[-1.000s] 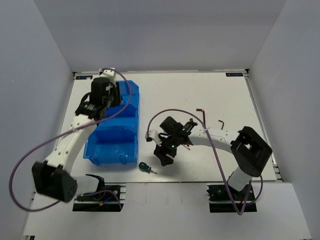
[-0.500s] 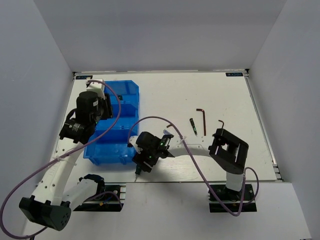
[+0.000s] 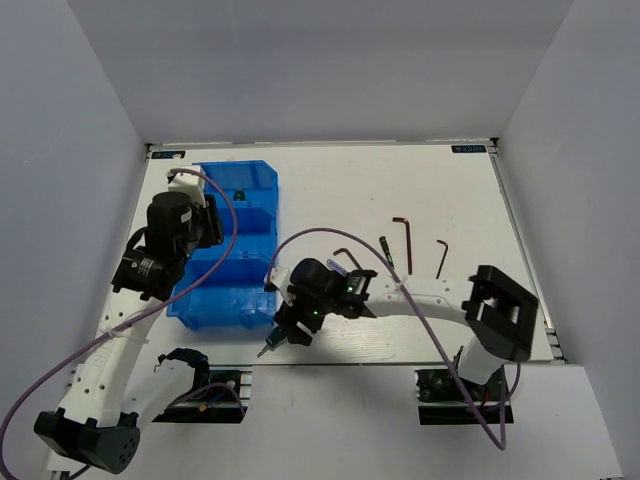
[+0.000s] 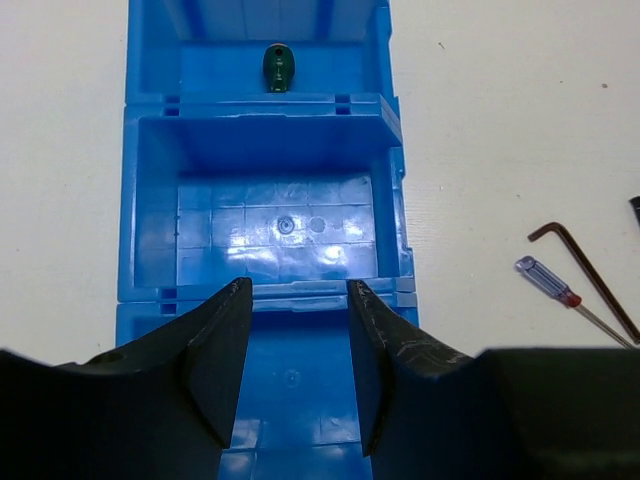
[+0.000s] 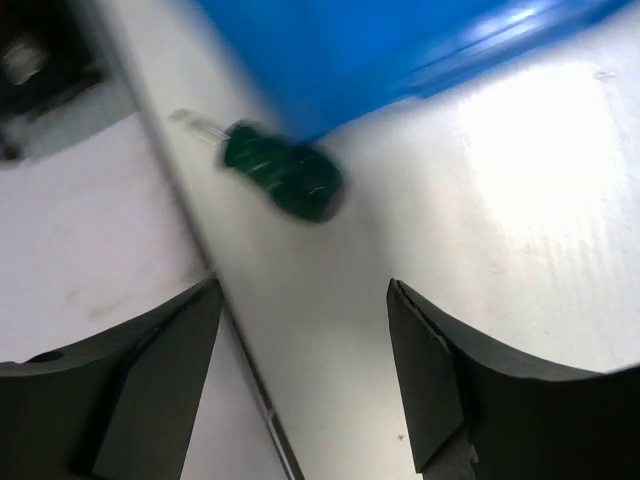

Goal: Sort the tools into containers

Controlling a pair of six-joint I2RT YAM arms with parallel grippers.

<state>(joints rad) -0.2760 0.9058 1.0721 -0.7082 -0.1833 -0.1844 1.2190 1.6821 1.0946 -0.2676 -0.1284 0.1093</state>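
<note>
Translucent blue bins (image 3: 230, 250) stand in a row at the left. My left gripper (image 3: 200, 228) hovers over them, open and empty (image 4: 298, 300). A stubby green-handled screwdriver (image 4: 278, 68) lies in the far bin. My right gripper (image 3: 287, 332) is open and empty near the table's front edge by the near bin's corner. In the right wrist view (image 5: 305, 300) a second stubby green screwdriver (image 5: 285, 172) lies just beyond the fingertips beside the bin (image 5: 400, 50). It also shows in the top view (image 3: 268, 346).
Dark L-shaped hex keys (image 3: 403, 236) (image 3: 441, 258) (image 3: 347, 257) and a slim dark-green screwdriver (image 3: 386, 252) lie right of the middle. A blue-handled screwdriver (image 4: 545, 280) lies by a hex key (image 4: 585, 275). The table's front edge (image 3: 330, 362) is close to the right gripper.
My right gripper has swung left and nearer, to the front edge by the bins. The green screwdriver has shifted left along that edge. My left gripper moved nearer over the bins.
</note>
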